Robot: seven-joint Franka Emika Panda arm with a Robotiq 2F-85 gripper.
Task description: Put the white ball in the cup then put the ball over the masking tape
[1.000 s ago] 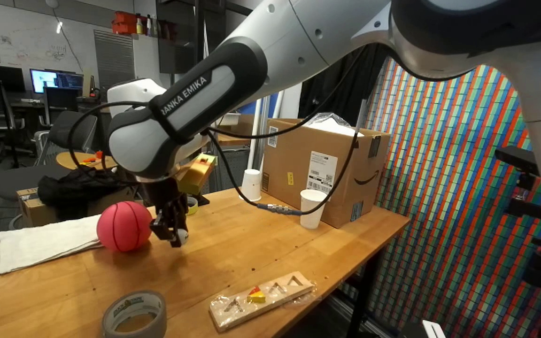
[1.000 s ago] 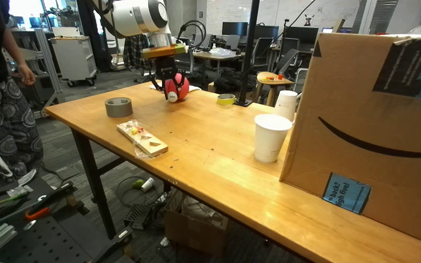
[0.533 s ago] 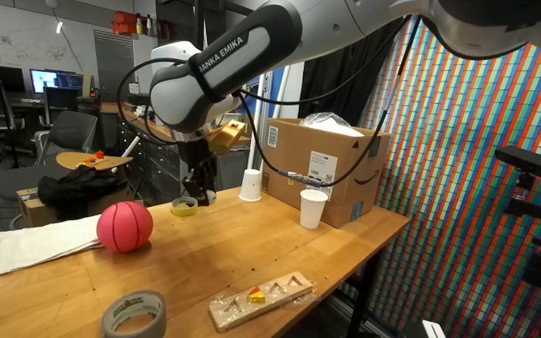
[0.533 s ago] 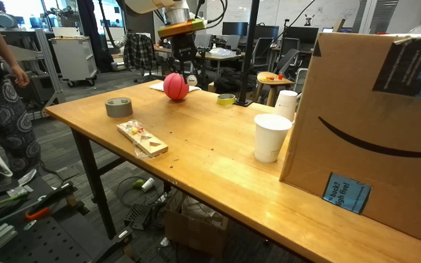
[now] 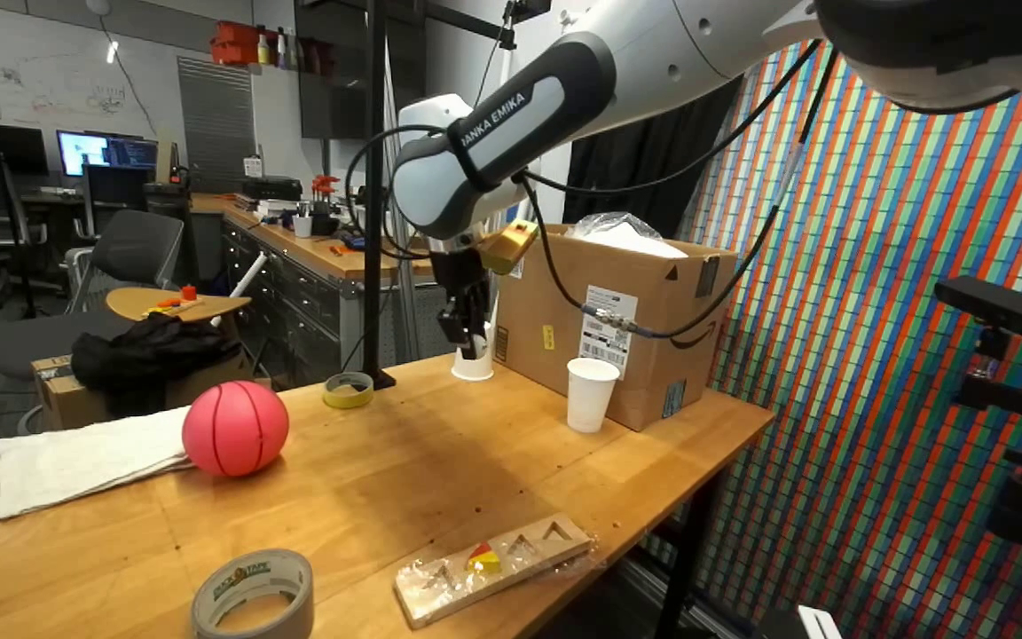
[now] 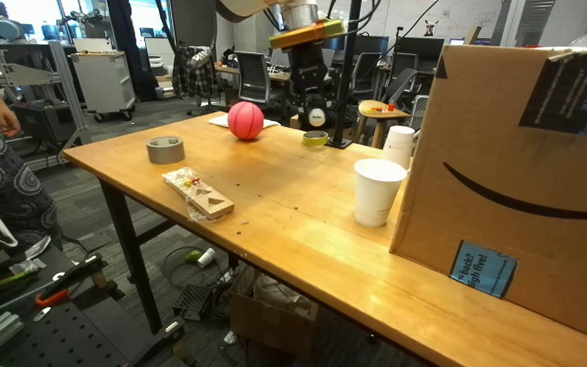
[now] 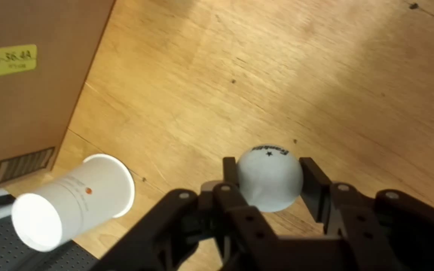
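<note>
end effector (image 7: 271, 177) grips "franklin" white ball (image 7: 270, 182)

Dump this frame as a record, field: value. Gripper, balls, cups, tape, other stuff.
gripper: shut on white ball, raised over table
upright white cup: beside cardboard box; white ball not in it
upside-down white cup: beside the box
red ball: on table, by white cloth
grey tape roll: flat on table; red ball not over it
yellow-green ring: on table near black post
wooden board: on table, with triangular cutouts
</note>
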